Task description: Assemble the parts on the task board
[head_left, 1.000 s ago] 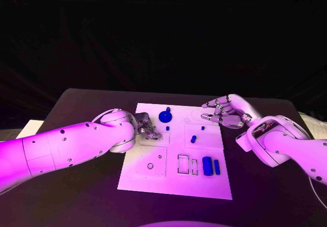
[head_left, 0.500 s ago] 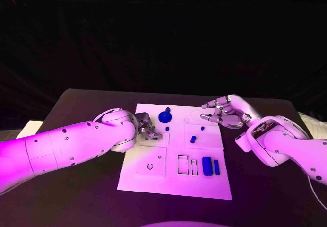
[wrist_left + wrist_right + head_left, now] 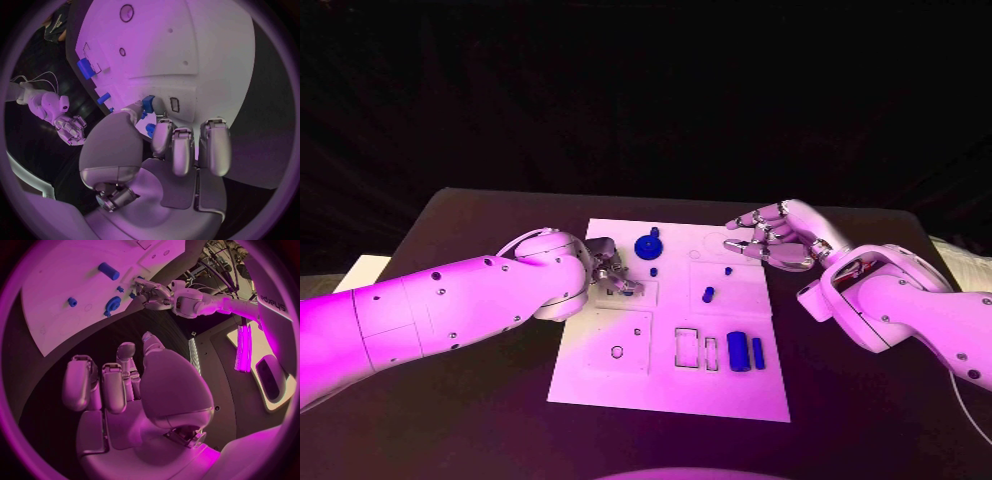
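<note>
The white task board point(image 3: 610, 375) lies in the middle of the black table. My left hand point(image 3: 610, 272) is low over its left part beside a small rectangular slot point(image 3: 175, 104). It pinches a small blue part point(image 3: 148, 102) at the thumb tip. My right hand point(image 3: 770, 238) hovers over the board's far right corner, fingers apart and holding nothing. A round blue part with a knob point(image 3: 649, 243) and a small blue peg point(image 3: 655, 270) stand just past my left hand. Another peg point(image 3: 728, 268) and a short blue cylinder point(image 3: 708, 294) stand to the right.
Two blue blocks point(image 3: 738, 352) point(image 3: 759, 351) lie next to empty rectangular slots point(image 3: 687, 346) at the board's near right. A round hole point(image 3: 617, 351) marks the near left. Bare black table point(image 3: 488, 400) surrounds the board.
</note>
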Robot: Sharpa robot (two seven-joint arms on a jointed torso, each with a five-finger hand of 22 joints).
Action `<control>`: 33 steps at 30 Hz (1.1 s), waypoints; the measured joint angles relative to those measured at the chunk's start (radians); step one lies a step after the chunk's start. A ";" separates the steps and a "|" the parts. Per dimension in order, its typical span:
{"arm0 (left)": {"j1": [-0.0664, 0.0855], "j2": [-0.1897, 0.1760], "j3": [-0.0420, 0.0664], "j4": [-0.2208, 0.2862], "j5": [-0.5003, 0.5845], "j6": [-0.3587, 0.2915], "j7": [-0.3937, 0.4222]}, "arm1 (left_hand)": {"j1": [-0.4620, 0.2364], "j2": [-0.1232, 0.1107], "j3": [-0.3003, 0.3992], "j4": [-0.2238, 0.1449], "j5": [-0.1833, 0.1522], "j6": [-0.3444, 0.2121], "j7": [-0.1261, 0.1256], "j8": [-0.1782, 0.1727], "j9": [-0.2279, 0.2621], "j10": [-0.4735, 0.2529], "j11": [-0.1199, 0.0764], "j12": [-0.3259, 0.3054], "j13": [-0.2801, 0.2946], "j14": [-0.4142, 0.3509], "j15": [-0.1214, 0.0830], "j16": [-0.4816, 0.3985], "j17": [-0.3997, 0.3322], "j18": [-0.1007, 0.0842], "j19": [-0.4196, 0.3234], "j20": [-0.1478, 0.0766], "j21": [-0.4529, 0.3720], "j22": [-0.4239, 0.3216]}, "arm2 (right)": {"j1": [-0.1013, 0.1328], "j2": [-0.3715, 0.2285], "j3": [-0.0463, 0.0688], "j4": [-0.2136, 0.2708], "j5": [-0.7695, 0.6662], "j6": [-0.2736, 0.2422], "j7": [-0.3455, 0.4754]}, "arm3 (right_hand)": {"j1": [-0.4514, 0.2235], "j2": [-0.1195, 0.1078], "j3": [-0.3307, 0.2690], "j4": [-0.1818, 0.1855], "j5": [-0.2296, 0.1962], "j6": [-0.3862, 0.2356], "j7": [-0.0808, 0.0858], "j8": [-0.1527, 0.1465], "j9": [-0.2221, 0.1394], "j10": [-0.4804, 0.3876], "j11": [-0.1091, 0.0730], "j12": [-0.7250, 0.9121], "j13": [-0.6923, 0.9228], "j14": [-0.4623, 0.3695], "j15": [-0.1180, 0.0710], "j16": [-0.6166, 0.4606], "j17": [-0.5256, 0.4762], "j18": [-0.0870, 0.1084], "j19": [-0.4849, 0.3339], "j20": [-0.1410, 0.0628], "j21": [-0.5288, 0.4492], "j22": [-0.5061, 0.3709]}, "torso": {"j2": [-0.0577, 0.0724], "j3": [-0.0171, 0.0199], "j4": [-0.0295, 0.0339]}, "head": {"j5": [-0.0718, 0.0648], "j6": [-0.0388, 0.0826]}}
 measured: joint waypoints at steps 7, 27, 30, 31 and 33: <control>0.000 0.000 0.000 0.000 0.000 0.000 0.000 | -0.043 0.019 -0.089 0.002 0.004 0.004 -0.004 0.000 0.000 0.003 -0.003 0.000 0.001 0.000 0.000 0.000 0.001 0.000 0.000 0.000 0.004 0.001 | 0.000 0.000 0.000 -0.001 0.002 0.003 -0.001 | 0.000 0.000 -0.007 0.002 0.000 0.000 0.000 0.000 0.000 0.000 0.000 -0.006 -0.004 0.000 0.000 0.000 0.000 0.000 -0.004 -0.004 0.000 0.000 | 0.000 -0.0005 0.0002 | 0.001 -0.001; 0.001 -0.022 0.002 0.015 0.003 0.000 -0.002 | -0.065 0.042 -0.165 0.003 0.004 0.003 -0.004 -0.001 -0.001 0.003 -0.003 0.000 0.003 0.000 0.000 0.000 0.001 -0.015 0.000 0.000 0.004 0.001 | 0.000 0.001 0.000 -0.006 0.004 0.009 -0.006 | -0.008 0.000 -0.007 0.002 0.004 0.000 0.000 0.000 0.000 -0.003 -0.003 -0.010 -0.008 0.000 0.000 0.000 0.000 0.000 -0.004 -0.004 0.000 -0.003 | -0.001 -0.0006 -0.0005 | 0.007 0.003; 0.004 -0.031 0.005 0.020 0.004 0.001 -0.003 | -0.065 0.042 -0.173 0.003 0.004 0.003 -0.004 -0.002 -0.001 0.003 -0.003 0.000 0.003 0.000 0.000 0.000 0.001 -0.015 0.000 0.000 0.004 0.001 | 0.000 0.001 0.000 -0.006 0.004 0.009 -0.006 | -0.008 0.000 -0.008 0.003 0.004 0.000 0.000 0.000 0.000 -0.003 -0.003 -0.010 -0.008 0.000 0.000 0.000 0.000 0.000 -0.004 -0.004 0.000 -0.004 | -0.001 -0.0005 -0.0004 | 0.007 0.004; 0.006 -0.034 0.007 0.023 0.004 0.002 -0.004 | -0.065 0.042 -0.173 0.003 0.004 0.003 -0.004 -0.002 -0.001 0.003 -0.003 0.000 0.003 0.000 0.000 0.000 0.001 -0.015 0.000 0.000 0.004 0.001 | 0.000 0.001 0.000 -0.007 0.004 0.009 -0.006 | -0.008 0.000 -0.009 0.004 0.004 0.000 0.000 0.000 0.000 -0.003 -0.003 -0.010 -0.008 0.000 0.000 0.000 0.000 0.000 -0.004 -0.004 0.000 -0.004 | -0.001 -0.0005 -0.0003 | 0.007 0.004; 0.010 -0.040 0.013 0.030 0.007 0.003 -0.005 | -0.065 0.042 -0.173 0.003 0.004 0.003 -0.004 -0.002 -0.001 0.003 -0.003 0.000 0.003 0.000 0.000 0.000 0.001 -0.015 0.000 0.000 0.004 0.001 | 0.000 0.001 0.000 -0.007 0.004 0.010 -0.007 | -0.008 0.000 -0.009 0.004 0.004 0.000 0.000 0.000 0.000 -0.003 -0.003 -0.010 -0.008 0.000 0.000 0.000 0.000 0.000 -0.004 -0.004 0.000 -0.004 | -0.001 -0.0005 -0.0002 | 0.007 0.005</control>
